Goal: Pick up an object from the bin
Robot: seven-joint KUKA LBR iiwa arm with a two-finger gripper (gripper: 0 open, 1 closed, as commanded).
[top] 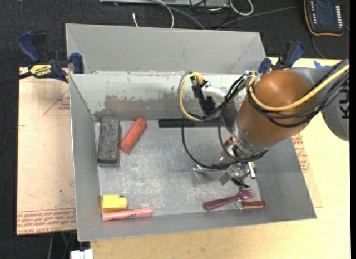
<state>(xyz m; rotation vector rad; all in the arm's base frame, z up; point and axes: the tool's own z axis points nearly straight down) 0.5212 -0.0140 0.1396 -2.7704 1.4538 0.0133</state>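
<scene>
My gripper (pixel 238 170) hangs low over the right half of the bin, under the arm's orange cover. A shiny silver metal piece (pixel 204 170) lies on the bin floor right at the gripper's left side; I cannot tell whether they touch. Just in front of the gripper, by the near wall, a purple plastic fork (pixel 225 201) lies flat, with a small orange piece (pixel 255 203) at its pronged end. A thin black bar (pixel 177 123) rests along the back wall to the gripper's upper left.
On the left side lie a grey rectangular block (pixel 109 140) and a red-orange cylinder (pixel 133 135) beside it. In the near left corner are a yellow block (pixel 113 201) and a pink marker (pixel 127 214). Cables loop from the arm over the back wall.
</scene>
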